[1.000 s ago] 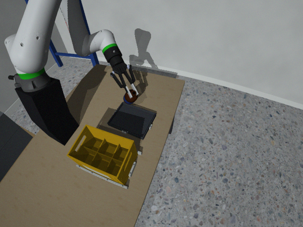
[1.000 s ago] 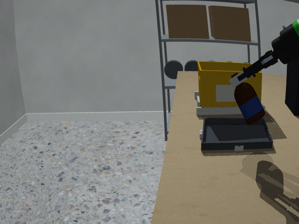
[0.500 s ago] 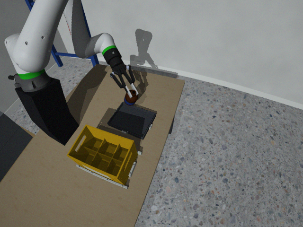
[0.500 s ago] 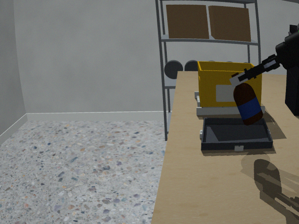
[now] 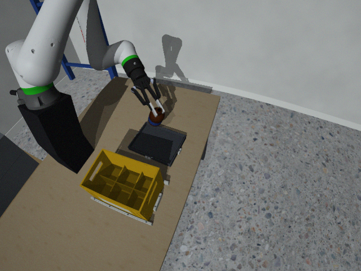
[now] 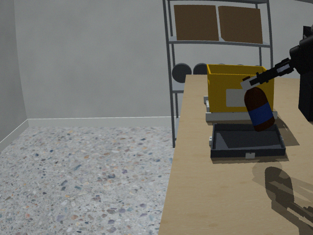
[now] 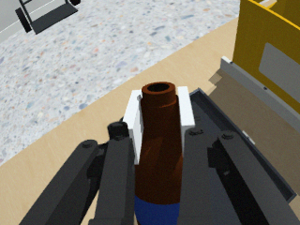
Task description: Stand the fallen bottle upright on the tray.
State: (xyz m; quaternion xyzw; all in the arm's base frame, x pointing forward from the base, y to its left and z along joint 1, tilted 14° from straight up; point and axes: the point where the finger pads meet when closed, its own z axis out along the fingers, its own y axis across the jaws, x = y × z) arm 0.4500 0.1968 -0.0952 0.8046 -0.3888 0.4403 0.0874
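The brown bottle [image 5: 156, 118] [image 6: 260, 112] [image 7: 157, 175] with a blue label hangs in the air, tilted in the exterior view, its neck up to the left and its base down to the right. My gripper [image 5: 158, 112] [image 6: 246, 84] [image 7: 160, 102] is shut on its neck, a white fingertip on either side; the open mouth shows between them in the wrist view. The dark tray [image 5: 154, 147] [image 6: 250, 140] [image 7: 216, 123] lies level on the table. The base is above the table surface, near the tray in the top view; its exact height is hard to tell.
The yellow crate [image 5: 132, 164] [image 6: 216, 93] [image 7: 247, 39] with several compartments stands level beside the tray. White rails [image 5: 122, 212] [image 6: 219, 116] line its base. Small light blocks [image 6: 250, 155] sit against the tray's sides. A wall rises behind the table's far end in the top view.
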